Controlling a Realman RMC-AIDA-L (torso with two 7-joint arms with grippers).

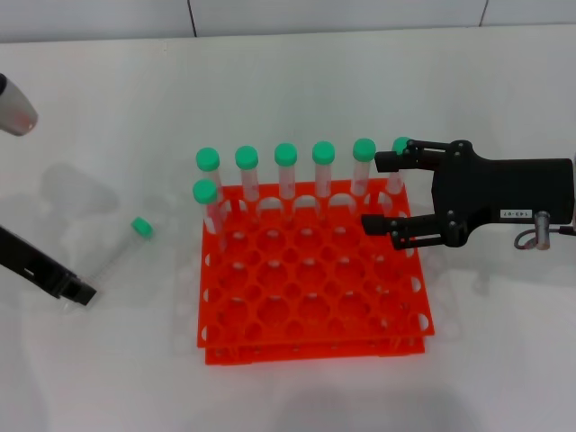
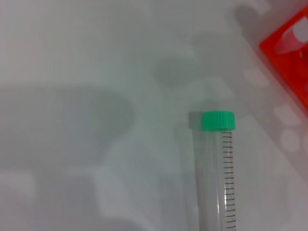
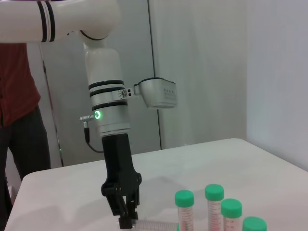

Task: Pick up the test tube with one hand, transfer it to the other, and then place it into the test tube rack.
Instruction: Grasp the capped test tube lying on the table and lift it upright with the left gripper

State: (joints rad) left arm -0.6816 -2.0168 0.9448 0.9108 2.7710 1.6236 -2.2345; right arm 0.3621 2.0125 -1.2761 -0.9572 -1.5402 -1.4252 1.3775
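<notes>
A clear test tube with a green cap lies flat on the white table, left of the orange-red rack. It also shows in the left wrist view. My left gripper, black and unlabelled, is low over the table at the tube's bottom end; the right wrist view shows the left gripper pointing down beside that tube. My right gripper, with the white label, is open over the rack's back right corner. A standing tube is beside its far finger.
Several green-capped tubes stand in the rack's back row, one more in the second row at the left. A rack corner shows in the left wrist view. A person in a red shirt stands beyond the table.
</notes>
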